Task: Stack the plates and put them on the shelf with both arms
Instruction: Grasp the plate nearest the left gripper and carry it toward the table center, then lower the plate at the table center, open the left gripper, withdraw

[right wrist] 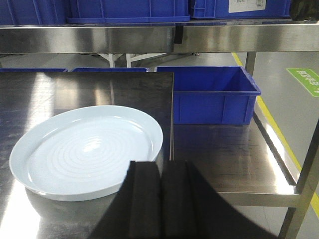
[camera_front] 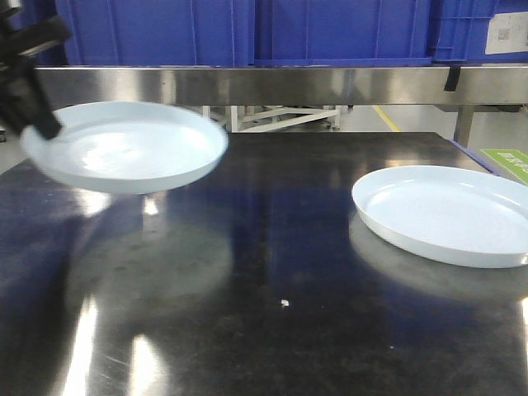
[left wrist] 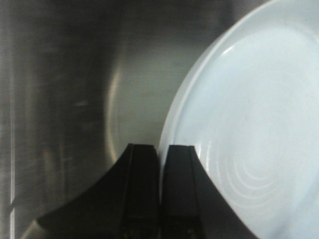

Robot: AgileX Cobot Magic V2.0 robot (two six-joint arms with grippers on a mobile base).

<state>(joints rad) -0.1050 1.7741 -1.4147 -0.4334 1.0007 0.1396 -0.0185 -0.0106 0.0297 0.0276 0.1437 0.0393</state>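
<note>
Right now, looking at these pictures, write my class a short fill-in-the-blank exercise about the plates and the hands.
1. The left hand holds the raised plate by its ____.
2. The second plate lies flat on the tabletop; the right hand holds ____.
3. The crates on the shelf are ____.
Missing words: rim; nothing; blue.

2 pale blue-white plates (camera_front: 124, 147), concentric rings; blue crates (camera_front: 247, 29); dark tabletop (camera_front: 272, 247).

Front view faces shelf (camera_front: 247, 85); 2 wrist views overlook plates (left wrist: 249, 124).
</note>
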